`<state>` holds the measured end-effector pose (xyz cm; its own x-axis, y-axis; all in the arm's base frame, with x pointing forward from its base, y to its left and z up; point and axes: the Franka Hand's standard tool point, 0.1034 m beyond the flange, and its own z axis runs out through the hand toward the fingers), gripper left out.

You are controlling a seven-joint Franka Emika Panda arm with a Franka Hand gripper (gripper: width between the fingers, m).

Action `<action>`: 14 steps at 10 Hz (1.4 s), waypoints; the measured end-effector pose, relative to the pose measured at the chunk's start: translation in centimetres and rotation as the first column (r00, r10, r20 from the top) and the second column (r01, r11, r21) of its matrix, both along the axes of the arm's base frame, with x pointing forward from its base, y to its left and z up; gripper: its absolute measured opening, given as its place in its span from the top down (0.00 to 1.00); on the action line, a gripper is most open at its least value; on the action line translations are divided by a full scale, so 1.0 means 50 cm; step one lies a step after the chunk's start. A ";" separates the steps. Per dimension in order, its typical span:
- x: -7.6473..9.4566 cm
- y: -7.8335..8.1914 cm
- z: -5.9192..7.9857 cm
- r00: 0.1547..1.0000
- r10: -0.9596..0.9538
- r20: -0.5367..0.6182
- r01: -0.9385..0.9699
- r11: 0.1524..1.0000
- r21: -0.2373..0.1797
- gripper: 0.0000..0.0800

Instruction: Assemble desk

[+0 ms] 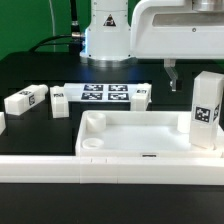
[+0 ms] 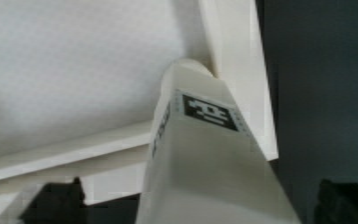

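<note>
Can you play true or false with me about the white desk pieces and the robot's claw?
1. A leg stands upright at a corner of the desk top. True.
2. The gripper is squeezing that leg. False: its jaws are open, with gaps on both sides of the leg.
3. The table is black. True.
4. Every leg stands up. False: a loose leg lies flat on the table.
5. The marker board lies inside the desk top. False: it lies on the table beyond it.
</note>
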<state>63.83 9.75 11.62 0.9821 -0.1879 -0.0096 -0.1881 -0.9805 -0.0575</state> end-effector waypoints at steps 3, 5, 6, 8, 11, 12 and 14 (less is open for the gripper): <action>-0.003 0.010 -0.003 0.953 0.301 0.018 -0.301 0.953 -0.013 0.19; -0.003 0.013 -0.003 0.897 0.442 0.026 -0.441 0.897 -0.015 0.19; -0.003 0.013 -0.003 0.848 0.530 0.030 -0.529 0.848 -0.018 0.19; -0.001 0.011 -0.002 0.711 0.703 0.040 -0.702 0.712 -0.029 0.19; 0.002 0.005 -0.002 0.556 0.830 0.045 -0.829 0.558 -0.048 0.19; 0.003 0.000 -0.003 0.481 0.876 0.044 -0.874 0.483 -0.053 0.19; 0.003 0.000 -0.003 0.506 0.861 0.044 -0.860 0.508 -0.052 0.34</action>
<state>63.96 9.73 11.48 0.6593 0.7506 0.0433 0.7517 -0.6594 -0.0148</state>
